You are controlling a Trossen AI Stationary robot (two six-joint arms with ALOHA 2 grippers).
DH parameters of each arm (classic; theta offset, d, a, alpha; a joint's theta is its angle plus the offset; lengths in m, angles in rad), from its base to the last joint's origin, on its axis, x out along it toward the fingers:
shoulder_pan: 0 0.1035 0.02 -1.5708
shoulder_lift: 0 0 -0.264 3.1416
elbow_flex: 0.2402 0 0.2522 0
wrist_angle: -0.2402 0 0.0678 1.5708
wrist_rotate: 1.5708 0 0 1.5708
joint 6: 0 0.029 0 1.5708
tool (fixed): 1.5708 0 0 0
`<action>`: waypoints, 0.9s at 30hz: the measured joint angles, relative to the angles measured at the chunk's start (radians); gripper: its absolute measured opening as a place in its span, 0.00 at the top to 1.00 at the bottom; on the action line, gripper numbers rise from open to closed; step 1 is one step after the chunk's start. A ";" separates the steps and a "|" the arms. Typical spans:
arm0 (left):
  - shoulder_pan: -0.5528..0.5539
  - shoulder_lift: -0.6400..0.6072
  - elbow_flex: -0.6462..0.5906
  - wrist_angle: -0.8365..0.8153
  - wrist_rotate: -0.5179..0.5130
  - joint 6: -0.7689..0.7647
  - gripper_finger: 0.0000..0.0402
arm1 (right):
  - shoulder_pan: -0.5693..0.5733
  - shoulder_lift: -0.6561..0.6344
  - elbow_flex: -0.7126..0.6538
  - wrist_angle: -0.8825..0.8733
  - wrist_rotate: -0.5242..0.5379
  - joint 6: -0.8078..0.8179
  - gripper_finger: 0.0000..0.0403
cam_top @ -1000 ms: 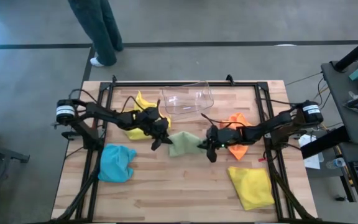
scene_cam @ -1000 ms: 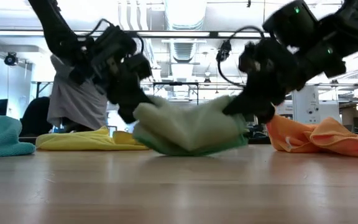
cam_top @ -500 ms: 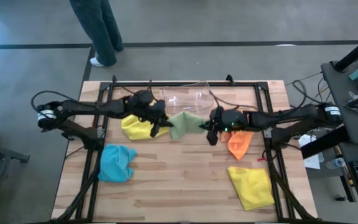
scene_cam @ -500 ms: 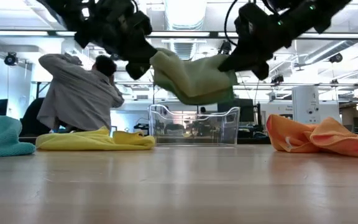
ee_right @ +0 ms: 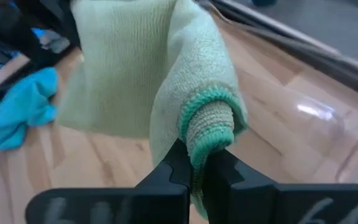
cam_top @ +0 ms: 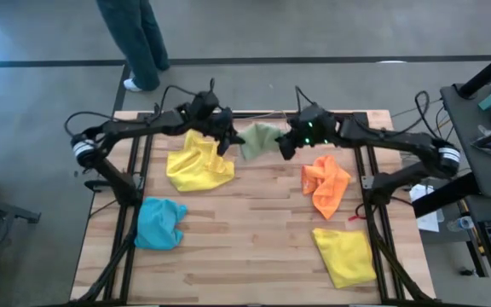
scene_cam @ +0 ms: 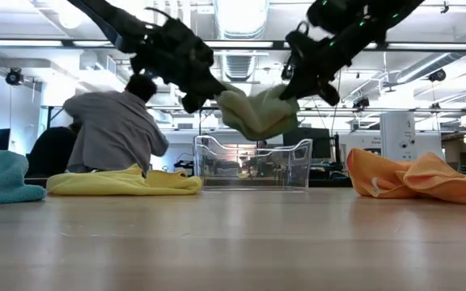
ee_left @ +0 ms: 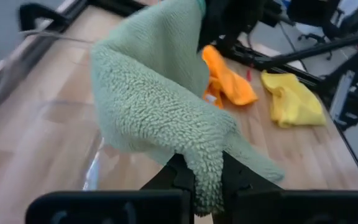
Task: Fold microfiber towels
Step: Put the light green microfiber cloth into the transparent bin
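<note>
A pale green microfiber towel (cam_top: 259, 140) hangs in the air between my two grippers, over the clear plastic bin (scene_cam: 253, 164) at the table's far edge. My left gripper (cam_top: 229, 139) is shut on its left end and my right gripper (cam_top: 285, 143) on its right end. In the low view the green towel (scene_cam: 257, 115) sags above the bin, clear of it. A crumpled yellow towel (cam_top: 198, 164), an orange one (cam_top: 325, 184), a light blue one (cam_top: 160, 223) and a second yellow one (cam_top: 345, 256) lie on the table. My left gripper pinches a bunched fold of the green towel (ee_left: 205, 167) between its two fingers, coming slanting down from the table's left. The towel is lifted clear and spreads away from the fingers toward the other gripper. My right gripper pinches a rolled, green-hemmed edge of the towel (ee_right: 209, 132) between its two fingers, several layers thick, coming slanting down from the table's right. The cloth hangs slack between the two holds, clear of table and bin.
The bin stands at the far middle of the wooden table (cam_top: 254, 247), just under the held towel. A person stands beyond the far edge (cam_top: 135, 43), and another sits in the room behind (scene_cam: 112, 133). Bare wood lies in the table's middle and near part.
Both grippers have risen and gone toward the table's far edge, staying shut on the green towel. The towel has gone from resting on the table's middle to hanging lifted clear, and now sags over the bin.
</note>
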 joint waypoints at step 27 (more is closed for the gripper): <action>0.152 0.209 0.063 -0.147 0.101 0.053 1.00 | -0.124 0.395 0.264 -0.220 -0.074 -0.064 0.97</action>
